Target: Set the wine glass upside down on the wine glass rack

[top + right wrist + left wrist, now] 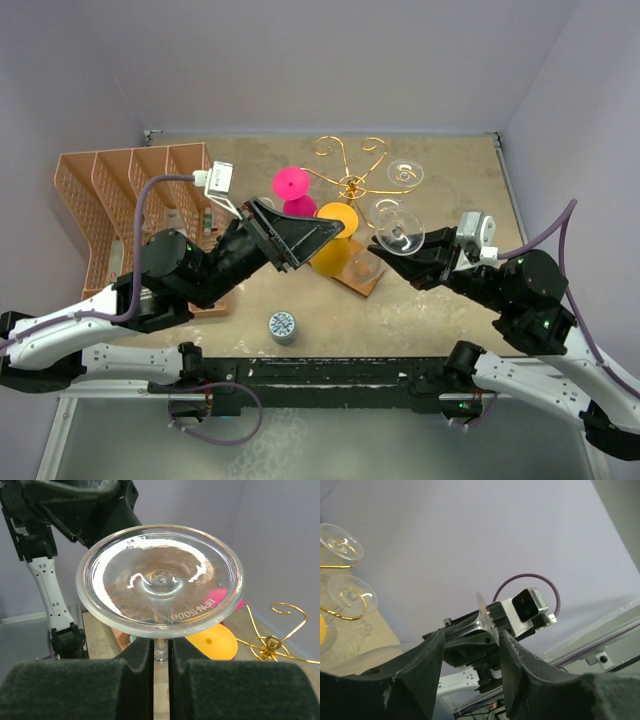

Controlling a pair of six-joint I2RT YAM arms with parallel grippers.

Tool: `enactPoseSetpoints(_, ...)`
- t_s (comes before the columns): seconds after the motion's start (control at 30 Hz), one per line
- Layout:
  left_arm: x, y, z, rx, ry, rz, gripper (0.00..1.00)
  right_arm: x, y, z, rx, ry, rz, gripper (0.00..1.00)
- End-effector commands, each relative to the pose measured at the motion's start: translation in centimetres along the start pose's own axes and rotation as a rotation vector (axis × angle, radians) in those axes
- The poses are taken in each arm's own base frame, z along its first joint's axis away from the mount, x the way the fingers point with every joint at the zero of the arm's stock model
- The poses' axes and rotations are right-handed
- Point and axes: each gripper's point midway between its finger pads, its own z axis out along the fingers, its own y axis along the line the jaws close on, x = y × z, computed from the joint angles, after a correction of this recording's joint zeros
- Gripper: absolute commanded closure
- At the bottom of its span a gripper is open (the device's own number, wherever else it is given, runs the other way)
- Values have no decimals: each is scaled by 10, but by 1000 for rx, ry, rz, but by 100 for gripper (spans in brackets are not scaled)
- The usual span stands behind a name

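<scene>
The right gripper (160,651) has its two black fingers (75,690) squeezed tight on the thin stem of the wine glass (160,582). The round flat foot of the glass stands up just past the fingertips, tipped toward the wrist camera. From above, I see the glass up in the air at the tip of the right gripper, just beside the near right side of the wine glass rack (351,184) and not on it. The left gripper (322,232) points across at it from the other side, close but not touching, in front of an orange glass (330,255). In the left wrist view its fingers (425,655) are apart. Through the gap I see the foot of the glass edge-on, with the right gripper behind it. I cannot make out for sure the bowl of the held glass past the right fingers. A clear shape low by the rack's wooden base (368,284) may be that bowl, but I cannot tell. A pink glass (292,184) and a clear glass (405,175) hang on the rack foot up. The left arm covers part of the rack and part of the orange basket (110,190). A small round thing (282,326) on the table (450,180) near the arms is too small to make out
</scene>
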Motion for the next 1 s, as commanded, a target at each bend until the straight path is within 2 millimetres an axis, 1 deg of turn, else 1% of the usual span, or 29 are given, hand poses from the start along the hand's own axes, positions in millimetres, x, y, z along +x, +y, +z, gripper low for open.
enactPoseSetpoints(0.0, -10, -27, 6, 85, -37, -147, 54, -22, 15, 6, -95, -76, -40, 100)
enactPoseSetpoints(0.17, -4, -40, 17, 100, 3, -180, 51, -25, 19, 11, -120, -93, -30, 100)
enactPoseSetpoints(0.27, 0, -38, 19, 86, 17, -192, 50, -23, 20, 15, -134, -87, -22, 100)
enactPoseSetpoints(0.53, 2, -35, 17, 77, 22, -211, 50, -15, 20, 25, -141, -61, -14, 100)
enactPoseSetpoints(0.67, 4, -29, 18, 42, 24, -226, 55, -12, 21, 28, -150, -51, -12, 100)
enactPoseSetpoints(0.8, -2, -22, 19, -1, -12, -283, 66, -10, 22, 30, -158, -50, -14, 100)
enactPoseSetpoints(0.97, -2, -11, 20, -47, -31, -326, 77, -10, 22, 32, -160, -59, -11, 100)
